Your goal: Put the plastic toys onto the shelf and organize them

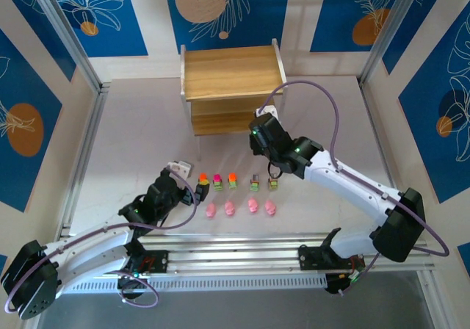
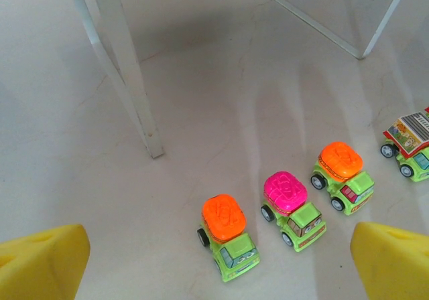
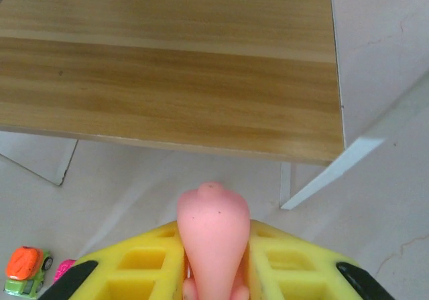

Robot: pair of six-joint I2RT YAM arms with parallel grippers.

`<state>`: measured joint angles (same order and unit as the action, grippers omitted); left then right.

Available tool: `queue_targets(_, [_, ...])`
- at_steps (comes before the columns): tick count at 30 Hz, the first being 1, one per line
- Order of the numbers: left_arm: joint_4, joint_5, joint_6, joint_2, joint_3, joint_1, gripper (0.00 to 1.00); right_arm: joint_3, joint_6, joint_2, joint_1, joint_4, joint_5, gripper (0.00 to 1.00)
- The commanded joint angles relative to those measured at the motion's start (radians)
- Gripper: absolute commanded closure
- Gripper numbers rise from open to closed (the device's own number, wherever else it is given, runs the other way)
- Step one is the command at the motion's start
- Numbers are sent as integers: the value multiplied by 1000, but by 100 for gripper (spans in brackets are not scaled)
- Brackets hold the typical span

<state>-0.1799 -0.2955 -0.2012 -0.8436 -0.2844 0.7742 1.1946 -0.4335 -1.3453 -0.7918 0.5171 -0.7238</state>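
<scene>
pink toy (image 3: 213, 216) half inside right claw (image 3: 214, 253)

Five toy cars (image 1: 233, 180), five pink figures (image 1: 229, 208), one shelf (image 1: 232, 72)

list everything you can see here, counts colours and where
shelf: one, light wood, white frame, far middle of the table
toy cars: five, green, tops orange, magenta, orange, two greyish; row in front of the shelf
pink blob toys: four, pink, row nearer than the cars
pink blob toy: one, pink, held before the shelf
table: one, pale grey
left gripper: open, yellow fingers, by the cars' left end
right gripper: shut on the pink blob toy
</scene>
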Motion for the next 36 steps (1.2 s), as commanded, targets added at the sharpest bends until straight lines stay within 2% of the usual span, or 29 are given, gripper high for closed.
queue_targets(1, [-23, 7, 9, 5, -27, -9, 0, 58, 46, -26, 14, -9, 26, 77])
queue_targets(6, [-25, 13, 8, 6, -26, -10, 0, 96, 62, -85, 46, -9, 49, 77])
queue_targets(16, [-84, 166, 35, 8, -14, -12, 0, 103, 65, -165, 98, -60, 62, 77])
queue_targets(36, [-92, 164, 39, -15, -19, -13, 0, 122, 52, -251, 143, -150, 21, 75])
